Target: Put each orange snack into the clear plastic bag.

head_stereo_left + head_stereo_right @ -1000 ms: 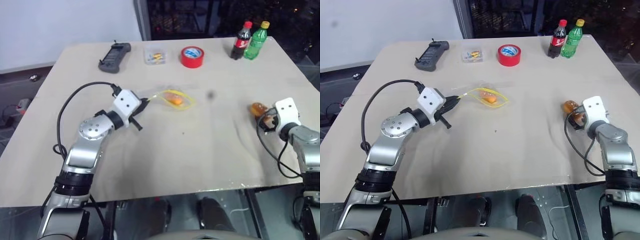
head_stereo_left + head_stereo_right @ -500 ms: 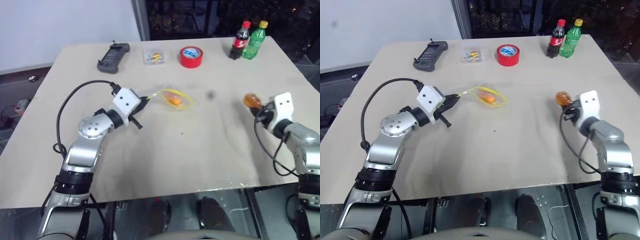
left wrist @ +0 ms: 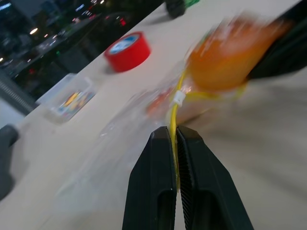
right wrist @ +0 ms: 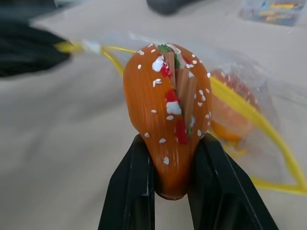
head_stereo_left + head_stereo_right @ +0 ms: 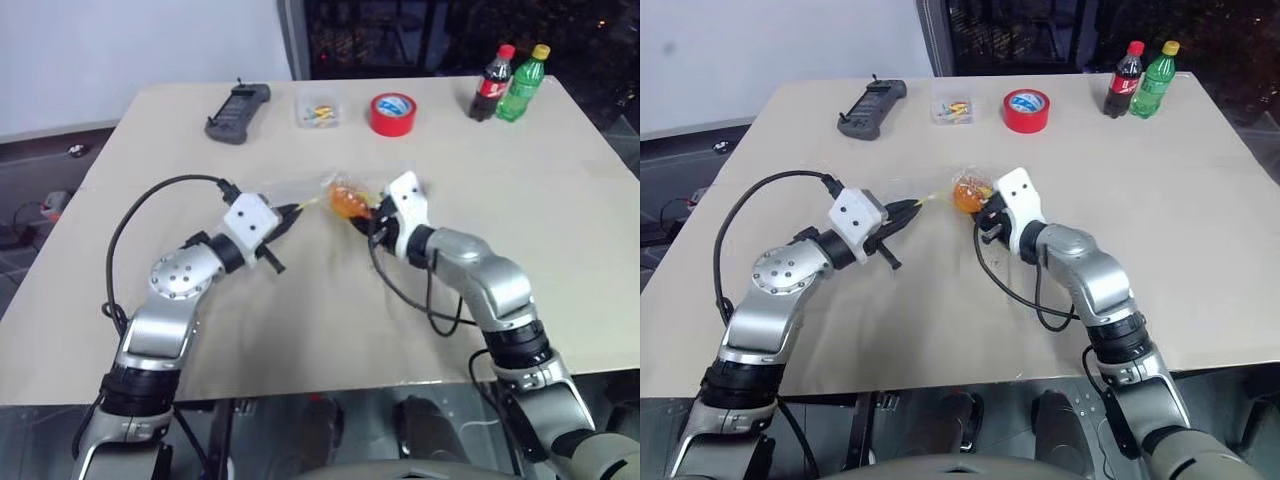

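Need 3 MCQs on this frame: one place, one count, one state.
1. Where is the red tape roll?
A. between the clear box and the bottles
B. inside the clear plastic bag
C. beside the left arm
2. How many bottles stand at the far edge?
A. one
B. two
C. three
3. What is the right gripper doing?
A. open, holding nothing
B. pinching the bag
C. shut on an orange snack

A: it lies between them along the far edge.
B: one red-capped, one green.
C: jaws clamp the snack by the clear plastic bag.
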`<act>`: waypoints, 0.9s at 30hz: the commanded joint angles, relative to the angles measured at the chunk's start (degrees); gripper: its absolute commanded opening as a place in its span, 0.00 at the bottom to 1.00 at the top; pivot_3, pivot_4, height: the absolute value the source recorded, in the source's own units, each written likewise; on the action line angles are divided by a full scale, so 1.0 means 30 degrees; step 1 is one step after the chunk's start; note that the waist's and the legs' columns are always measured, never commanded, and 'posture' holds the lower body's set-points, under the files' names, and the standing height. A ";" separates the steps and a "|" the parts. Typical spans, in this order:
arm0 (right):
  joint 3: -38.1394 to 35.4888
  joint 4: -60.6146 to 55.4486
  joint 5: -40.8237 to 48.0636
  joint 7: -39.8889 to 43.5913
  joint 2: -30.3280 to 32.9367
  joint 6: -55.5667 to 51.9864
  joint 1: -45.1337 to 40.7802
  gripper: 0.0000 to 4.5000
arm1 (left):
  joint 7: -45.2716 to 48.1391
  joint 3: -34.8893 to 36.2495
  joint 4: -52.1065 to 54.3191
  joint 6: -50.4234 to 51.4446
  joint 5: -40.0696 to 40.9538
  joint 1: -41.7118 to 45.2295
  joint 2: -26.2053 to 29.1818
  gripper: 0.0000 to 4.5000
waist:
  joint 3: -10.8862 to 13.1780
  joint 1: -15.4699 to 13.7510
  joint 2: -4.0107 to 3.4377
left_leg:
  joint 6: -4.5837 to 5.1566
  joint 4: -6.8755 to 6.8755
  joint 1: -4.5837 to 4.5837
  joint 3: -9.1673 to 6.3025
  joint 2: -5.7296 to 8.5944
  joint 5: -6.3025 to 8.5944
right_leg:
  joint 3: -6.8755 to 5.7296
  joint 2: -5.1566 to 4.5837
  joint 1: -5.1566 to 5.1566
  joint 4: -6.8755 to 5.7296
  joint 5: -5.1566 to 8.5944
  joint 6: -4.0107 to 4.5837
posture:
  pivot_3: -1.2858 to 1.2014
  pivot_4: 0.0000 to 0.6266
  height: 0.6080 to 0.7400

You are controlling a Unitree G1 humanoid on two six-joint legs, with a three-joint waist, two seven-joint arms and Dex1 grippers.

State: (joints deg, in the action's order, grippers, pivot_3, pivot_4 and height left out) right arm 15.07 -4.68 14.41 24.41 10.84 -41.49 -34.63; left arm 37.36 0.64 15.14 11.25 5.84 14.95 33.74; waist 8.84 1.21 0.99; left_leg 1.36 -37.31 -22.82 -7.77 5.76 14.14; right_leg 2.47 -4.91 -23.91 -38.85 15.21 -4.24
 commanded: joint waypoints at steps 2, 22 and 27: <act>0.0758 0.0809 -0.1160 0.0575 0.0070 0.1575 -0.0739 0.19 | -0.0030 0.0495 0.1562 0.0083 0.0439 -0.0546 0.0129 0.00 | 0.0000 0.0104 0.0000 | 0.0000 0.0000 0.0002 0.0002 -0.0001 0.0000 | 0.0002 0.0002 0.0000 -0.0002 0.0000 0.0000 | 0.52 0.24 1.00; 0.1996 1.0607 -0.4146 0.2690 -0.3352 0.9106 -0.4325 0.71 | 0.0266 0.1009 0.1303 -0.0981 -0.0030 -0.2825 0.1188 0.00 | 0.0005 0.0438 -0.0009 | -0.0001 0.0016 0.0028 0.0015 -0.0016 0.0001 | 0.0020 0.0076 -0.0014 -0.0003 -0.0001 0.0002 | 0.52 0.24 1.00; 0.1462 0.6989 -0.4370 0.3787 -0.1186 0.9408 -0.2519 0.99 | -0.0401 0.1943 0.1344 0.0500 0.0991 -0.2585 0.0690 0.00 | 0.0004 0.0284 -0.0007 | -0.0002 0.0011 0.0021 0.0003 -0.0012 0.0000 | 0.0008 0.0074 -0.0012 0.0000 -0.0001 0.0002 | 0.52 0.24 1.00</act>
State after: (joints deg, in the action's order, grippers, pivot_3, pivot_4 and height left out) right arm 21.47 22.35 0.72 33.87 5.25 -14.17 -43.62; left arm 37.39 3.74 17.77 11.48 7.08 6.46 36.02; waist 8.85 2.06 0.97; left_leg 1.36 -37.28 -22.79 -7.79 5.74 14.14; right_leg 2.46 -4.70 -23.94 -38.82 15.21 -4.24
